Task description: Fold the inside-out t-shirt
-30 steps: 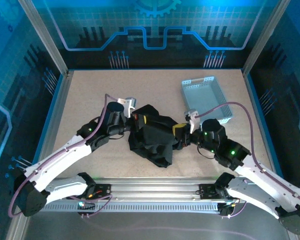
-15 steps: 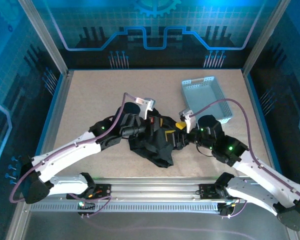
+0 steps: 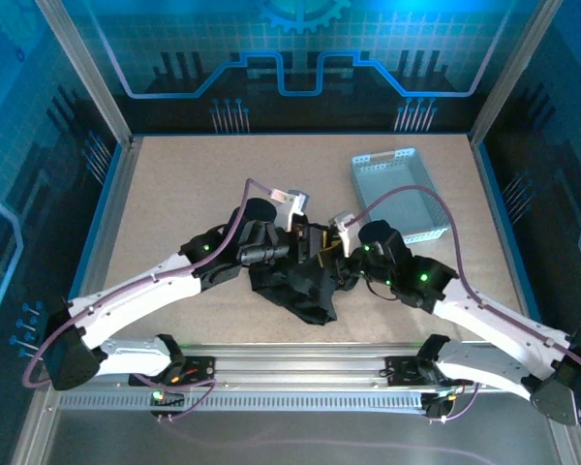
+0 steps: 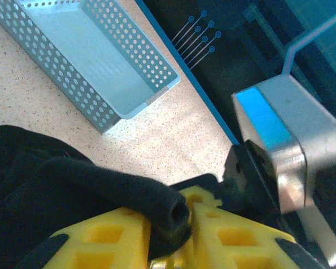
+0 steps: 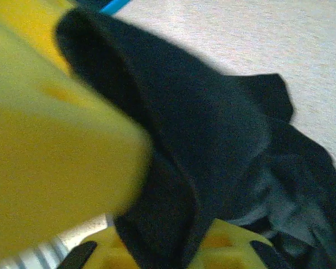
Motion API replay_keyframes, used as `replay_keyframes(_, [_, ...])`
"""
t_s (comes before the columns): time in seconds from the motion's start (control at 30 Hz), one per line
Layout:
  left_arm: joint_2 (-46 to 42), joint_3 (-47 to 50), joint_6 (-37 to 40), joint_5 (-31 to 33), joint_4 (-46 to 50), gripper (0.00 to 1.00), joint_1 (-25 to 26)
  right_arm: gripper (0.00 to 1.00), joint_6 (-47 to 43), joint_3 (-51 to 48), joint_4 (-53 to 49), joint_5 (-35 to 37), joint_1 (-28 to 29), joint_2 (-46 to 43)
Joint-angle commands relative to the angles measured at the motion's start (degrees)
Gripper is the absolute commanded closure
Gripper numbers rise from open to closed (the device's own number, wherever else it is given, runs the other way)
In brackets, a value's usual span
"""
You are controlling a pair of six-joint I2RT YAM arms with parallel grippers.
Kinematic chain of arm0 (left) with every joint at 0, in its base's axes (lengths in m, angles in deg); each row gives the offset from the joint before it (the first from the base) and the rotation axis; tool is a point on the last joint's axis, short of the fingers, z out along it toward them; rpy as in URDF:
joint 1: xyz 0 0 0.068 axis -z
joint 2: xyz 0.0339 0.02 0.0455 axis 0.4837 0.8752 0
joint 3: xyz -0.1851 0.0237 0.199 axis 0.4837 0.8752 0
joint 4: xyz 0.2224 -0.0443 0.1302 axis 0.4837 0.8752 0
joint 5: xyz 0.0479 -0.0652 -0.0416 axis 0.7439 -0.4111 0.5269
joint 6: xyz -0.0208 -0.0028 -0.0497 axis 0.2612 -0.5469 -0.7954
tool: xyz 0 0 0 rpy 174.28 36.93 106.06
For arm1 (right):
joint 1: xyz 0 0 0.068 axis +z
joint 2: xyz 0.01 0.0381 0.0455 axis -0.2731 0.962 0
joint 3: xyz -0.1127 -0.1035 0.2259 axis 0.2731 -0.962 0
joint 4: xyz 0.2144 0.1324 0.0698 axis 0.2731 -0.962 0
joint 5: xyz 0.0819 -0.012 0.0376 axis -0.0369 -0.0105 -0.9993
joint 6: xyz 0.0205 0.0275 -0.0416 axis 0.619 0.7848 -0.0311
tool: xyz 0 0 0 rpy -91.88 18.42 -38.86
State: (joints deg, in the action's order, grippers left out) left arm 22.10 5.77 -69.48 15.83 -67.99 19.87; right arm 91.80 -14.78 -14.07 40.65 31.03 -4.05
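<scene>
The inside-out t-shirt (image 3: 305, 288), soft rumpled black cloth, is pinched by the right tool (image 3: 331, 258); left tool (image 3: 305, 250) unclear.

top: high, looking down from behind | wrists: close-up | shared: t-shirt (image 3: 305, 286)

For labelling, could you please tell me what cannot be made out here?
- Top view: middle of the black fabric t-shirt, under the left arm and right arm.
- Left wrist view: light blue perforated plastic tray, cut by top edge; whether left tool grips, unclear.
- Right wrist view: yellow finger, blurred.
</scene>
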Motion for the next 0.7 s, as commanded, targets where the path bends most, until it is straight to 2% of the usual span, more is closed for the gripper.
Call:
replay_keyframes(0.0, [-4.5, 1.1, -0.6, 1.2, 1.5, 0.56, -3.3, 0.99, -1.8, 0.5, -8.0, 11.0, 0.3, -3.7])
replay_keyframes(0.07, [-7.3, 2.7, -0.6, 3.4, 3.7, 0.46, -6.1, 1.0, -1.1, -0.1, -12.1, 15.6, 0.2, -5.3])
replay_keyframes(0.17, [-9.9, 4.9, -1.8, 5.6, 8.8, 0.39, -12.6, 1.0, 3.9, -2.2, -16.2, 22.6, -1.1, -9.0])
replay_keyframes(0.33, [-6.6, 7.1, -5.1, 9.3, 19.9, 0.32, -21.7, 1.0, 16.1, -7.3, -22.1, 25.5, -9.9, -15.4])
replay_keyframes(0.53, [1.7, 11.6, -8.3, 8.7, 20.3, 0.3, -23.6, 1.0, 27.1, -12.1, -27.5, 23.5, -20.6, -22.3])
replay_keyframes(0.67, [4.2, 13.9, -9.9, 8.1, 19.4, 0.3, -23.6, 1.0, 30.0, -13.7, -29.0, 19.5, -27.6, -23.6])
